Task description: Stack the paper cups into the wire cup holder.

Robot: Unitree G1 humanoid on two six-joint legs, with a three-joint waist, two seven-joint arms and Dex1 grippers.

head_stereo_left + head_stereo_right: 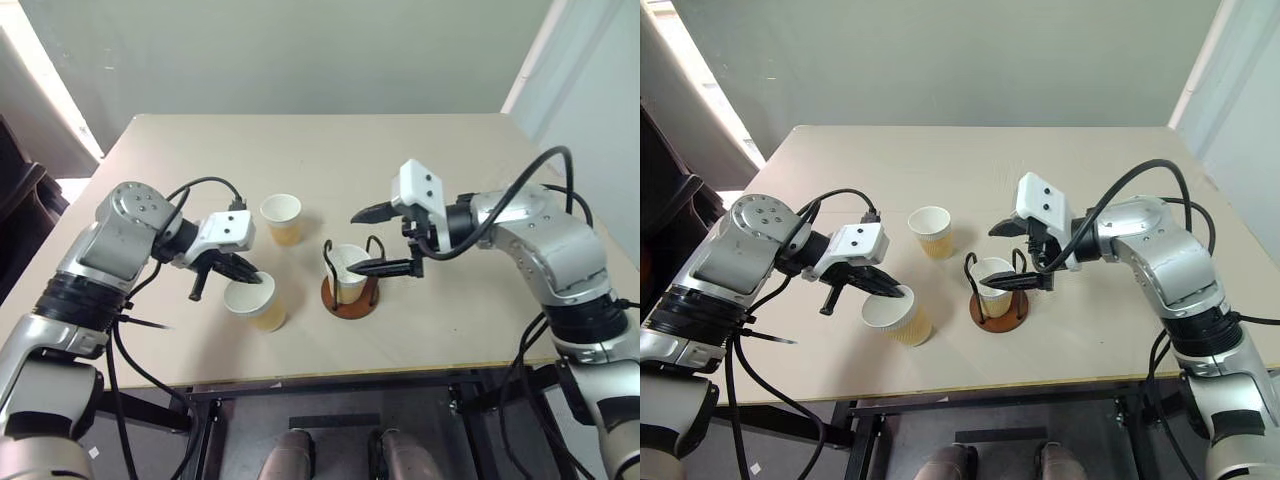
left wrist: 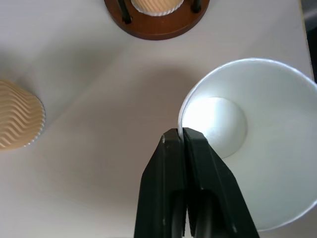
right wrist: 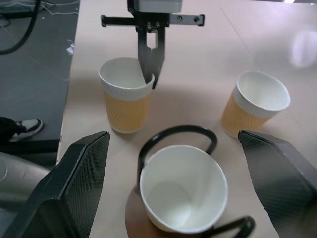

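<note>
We've got the left gripper [image 1: 252,276] pinched shut on the rim of a paper cup [image 1: 256,303] standing just left of the cup holder [image 1: 350,296], while the right gripper [image 1: 378,240] hangs wide open and empty over the holder.

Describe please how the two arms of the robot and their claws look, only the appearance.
Both arms have rounded silver-grey metal shells with black bands at the joints, and loose black cables loop along them. A white boxy wrist block with small dark dots sits behind each claw. The left claw and the right claw each have two slim, pointed black fingers; seen close, the right fingers show a fine mesh texture.
</note>
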